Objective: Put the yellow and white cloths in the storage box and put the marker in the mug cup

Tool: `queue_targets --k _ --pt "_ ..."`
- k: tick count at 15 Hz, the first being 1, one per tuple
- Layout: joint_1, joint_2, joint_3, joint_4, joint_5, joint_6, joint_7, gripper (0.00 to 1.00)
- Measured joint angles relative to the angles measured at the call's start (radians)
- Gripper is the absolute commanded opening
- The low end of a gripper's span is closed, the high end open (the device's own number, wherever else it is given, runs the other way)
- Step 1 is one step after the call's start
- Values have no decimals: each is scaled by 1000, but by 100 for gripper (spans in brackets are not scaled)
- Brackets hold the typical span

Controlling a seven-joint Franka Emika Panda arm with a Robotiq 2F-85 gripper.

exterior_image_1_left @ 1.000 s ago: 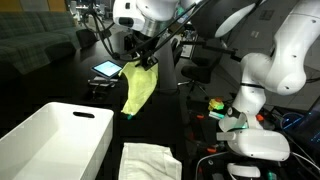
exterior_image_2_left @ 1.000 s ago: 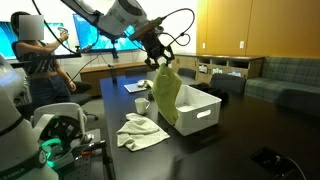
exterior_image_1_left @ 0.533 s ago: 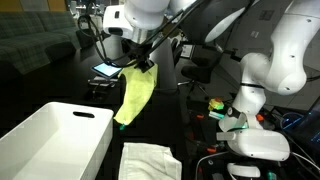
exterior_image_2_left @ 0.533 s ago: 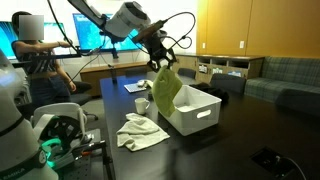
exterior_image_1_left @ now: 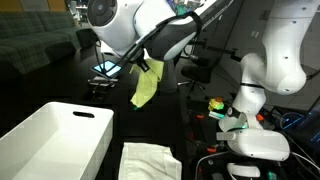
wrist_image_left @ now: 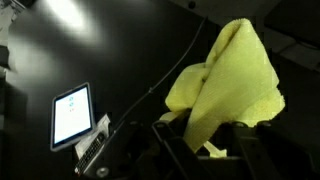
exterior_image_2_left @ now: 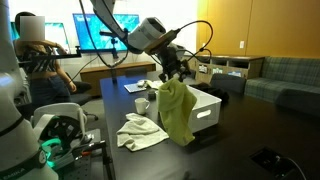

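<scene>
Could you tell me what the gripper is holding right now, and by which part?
The gripper is shut on the yellow cloth, pinching it at its top end; the rest hangs free.

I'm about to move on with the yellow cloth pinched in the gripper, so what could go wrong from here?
1. The yellow cloth appears to hang beside the storage box, not over its opening; releasing now would likely drop it on the table.
2. Its long hem could catch the box wall and drape outside.
3. Swinging, it might brush the mug nearby.
</scene>
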Motion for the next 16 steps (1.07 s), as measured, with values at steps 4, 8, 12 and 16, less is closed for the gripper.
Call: queue_targets --k 4,8,12,16 --pt "0 133 -34 76 -78 -154 64 3" --pt "2 235 -57 142 -139 -325 109 3" --pt "3 297 -66 176 -198 -510 110 3" --pt "5 319 -48 182 -271 -613 -37 3"
